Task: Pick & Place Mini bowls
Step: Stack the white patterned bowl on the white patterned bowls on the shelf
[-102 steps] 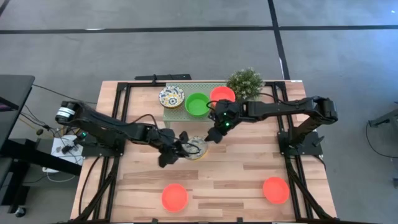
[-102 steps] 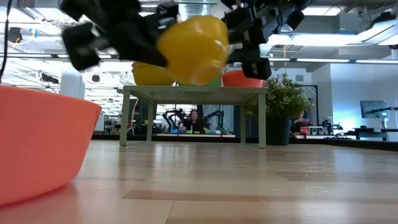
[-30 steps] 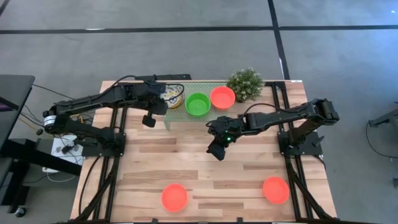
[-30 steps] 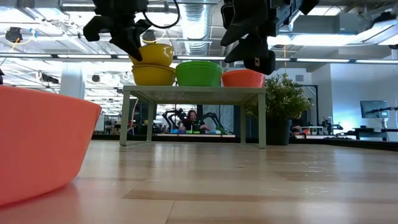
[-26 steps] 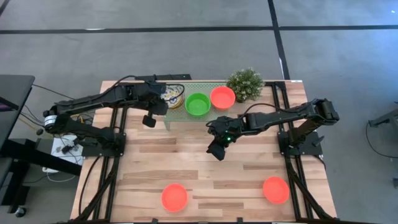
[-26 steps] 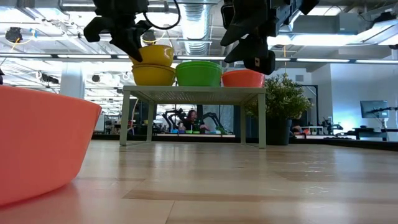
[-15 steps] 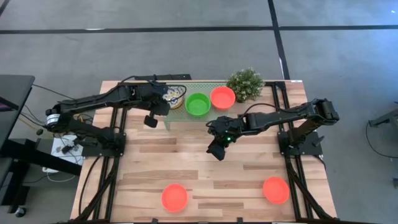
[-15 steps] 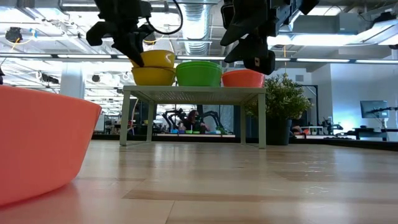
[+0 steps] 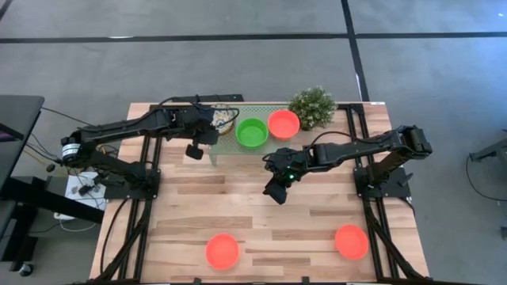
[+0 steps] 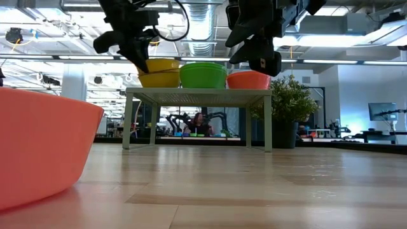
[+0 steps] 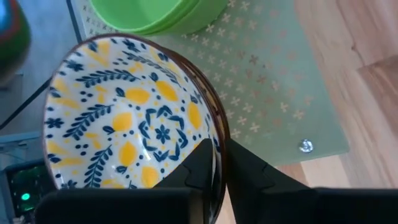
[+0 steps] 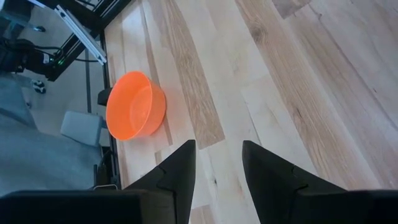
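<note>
No readable text, label, brand, number or sign anywhere in these views. Only ornament on the patterned bowl (image 11: 134,127): blue leaves and yellow shapes, no letters. Only a star-like print on the green stand (image 11: 273,93), no writing.

We see a light wood plank table (image 9: 261,218) on smooth grey floor (image 9: 238,71) w/ dark seam lines. Behind it, open lab: exposed ceiling ducts (image 10: 203,13), strip lights, white walls, a monitor (image 10: 385,111) at right, person seated (image 10: 198,124) at far desks.
</note>
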`<state>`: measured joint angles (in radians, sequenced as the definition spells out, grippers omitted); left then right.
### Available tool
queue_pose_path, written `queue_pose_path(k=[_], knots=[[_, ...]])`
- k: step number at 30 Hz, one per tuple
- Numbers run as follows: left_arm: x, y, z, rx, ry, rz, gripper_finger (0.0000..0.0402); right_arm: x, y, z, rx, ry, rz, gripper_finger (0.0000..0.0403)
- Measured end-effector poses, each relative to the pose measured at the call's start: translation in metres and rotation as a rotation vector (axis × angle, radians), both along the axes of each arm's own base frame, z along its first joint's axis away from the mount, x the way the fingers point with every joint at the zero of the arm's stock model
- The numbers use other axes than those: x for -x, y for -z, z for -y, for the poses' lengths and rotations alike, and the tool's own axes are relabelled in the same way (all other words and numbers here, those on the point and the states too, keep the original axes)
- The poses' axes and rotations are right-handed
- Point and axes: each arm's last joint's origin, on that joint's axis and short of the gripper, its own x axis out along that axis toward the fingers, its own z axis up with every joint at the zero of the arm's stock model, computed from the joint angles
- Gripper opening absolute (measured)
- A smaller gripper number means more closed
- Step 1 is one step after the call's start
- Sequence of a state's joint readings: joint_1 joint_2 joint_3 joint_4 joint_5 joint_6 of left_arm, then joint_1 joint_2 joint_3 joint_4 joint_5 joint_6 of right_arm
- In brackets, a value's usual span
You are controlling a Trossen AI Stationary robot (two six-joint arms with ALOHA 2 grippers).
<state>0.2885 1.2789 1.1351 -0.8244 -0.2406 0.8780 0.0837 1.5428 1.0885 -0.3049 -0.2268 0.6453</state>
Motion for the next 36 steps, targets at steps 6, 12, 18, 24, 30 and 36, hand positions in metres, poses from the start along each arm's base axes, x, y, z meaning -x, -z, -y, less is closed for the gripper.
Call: queue_pose_path(k=[6, 12, 18, 24, 30, 36], knots=[[-0.002, 0.000, 0.006, -0.006, 0.026, 0.004, 0.0072, 0.000, 0.000, 0.000, 0.000, 0.000, 0.000, 0.0127], [-0.004, -0.001, 0.010, -0.044, 0.021, 0.000, 0.0106, 0.000, 0.000, 0.000, 0.000, 0.000, 0.000, 0.0128], [-0.006, -0.001, 0.017, -0.065, 0.039, 0.001, 0.0135, 0.000, 0.000, 0.000, 0.000, 0.000, 0.000, 0.0127], [-0.008, -0.002, 0.026, -0.119, 0.045, -0.006, 0.0154, 0.000, 0.000, 0.000, 0.000, 0.000, 0.000, 0.0127], [-0.009, -0.003, 0.034, -0.171, 0.042, -0.014, 0.0166, 0.000, 0.000, 0.000, 0.000, 0.000, 0.000, 0.0125], [-0.010, -0.003, 0.041, -0.174, 0.065, -0.011, 0.0168, 0.000, 0.000, 0.000, 0.000, 0.000, 0.000, 0.0124]])
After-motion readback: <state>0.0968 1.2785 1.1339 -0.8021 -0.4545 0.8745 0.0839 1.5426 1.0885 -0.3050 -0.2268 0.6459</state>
